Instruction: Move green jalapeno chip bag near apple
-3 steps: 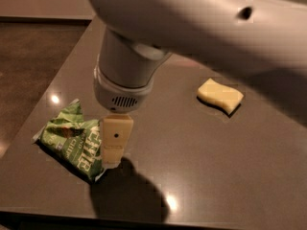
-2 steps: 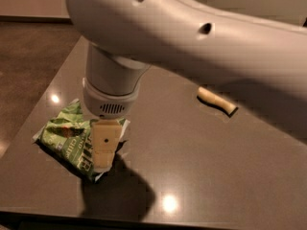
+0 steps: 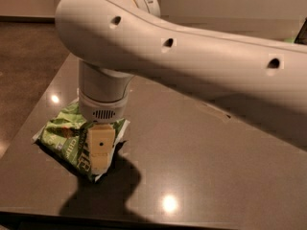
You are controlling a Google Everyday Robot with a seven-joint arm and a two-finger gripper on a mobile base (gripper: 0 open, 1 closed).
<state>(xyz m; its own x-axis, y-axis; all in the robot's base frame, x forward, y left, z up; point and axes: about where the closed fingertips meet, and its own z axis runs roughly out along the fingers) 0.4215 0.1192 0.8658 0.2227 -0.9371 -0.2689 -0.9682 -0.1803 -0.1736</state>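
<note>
The green jalapeno chip bag (image 3: 61,137) lies crumpled on the dark table (image 3: 206,166) near its front left corner. My gripper (image 3: 100,150) hangs from the round white wrist and sits directly over the bag's right half, low on it or touching it. The apple is out of view. My big white arm crosses the top of the view from the right and hides much of the back of the table.
A thin pale sliver (image 3: 214,112), likely the yellow sponge, shows under the arm at mid-right. The table's left edge (image 3: 33,123) and front edge are close to the bag. Brown floor (image 3: 24,56) lies to the left.
The arm has swung left and lower, so the gripper sits further over the bag. The arm now covers nearly all of the yellow sponge. The bag has not visibly moved.
</note>
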